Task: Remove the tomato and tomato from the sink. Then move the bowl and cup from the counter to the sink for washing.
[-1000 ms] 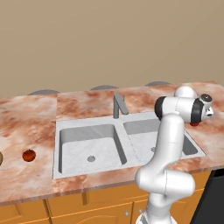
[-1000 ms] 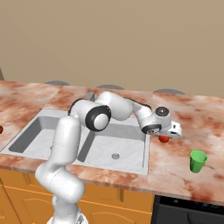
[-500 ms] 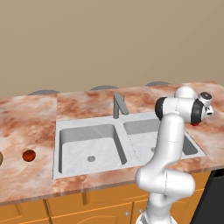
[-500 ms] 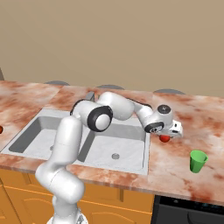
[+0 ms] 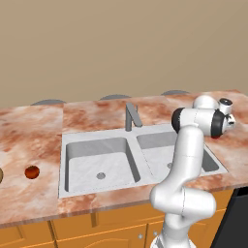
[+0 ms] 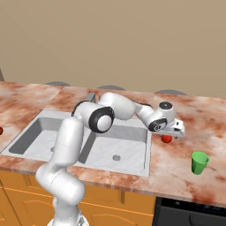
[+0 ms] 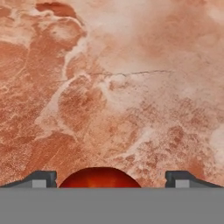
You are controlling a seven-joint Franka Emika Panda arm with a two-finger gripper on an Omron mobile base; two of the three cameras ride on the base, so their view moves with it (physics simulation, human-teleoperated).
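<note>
The gripper [image 7: 104,177] hangs low over the counter [image 7: 131,87] with its jaws spread wide, a bright red tomato [image 7: 99,177] sitting between the two fingertips [image 7: 41,178] at the 6 o'clock edge of the hand view. There is a clear gap on either side of the fruit, so the claw looks apart rather than clamped. In the right base view the gripper [image 6: 170,132] sits just past the right rim of the sink [image 6: 26,137], the tomato [image 6: 166,138] directly beneath it on the marbled stone.

The darker tomato [image 5: 32,172] rests on the counter at 9 o'clock from the sink [image 5: 63,164] in the left base view (well apart from the arm). Both basins appear free of fruit. The green cup [image 6: 200,162] stands on the counter at roughly 4 o'clock from the gripper, near it but not touching.

The step in hand seems to be setting down the second tomato, which closes the first half of the job. The next move likely calls for lifting straight up clear of the fruit, then swinging toward the cup.
</note>
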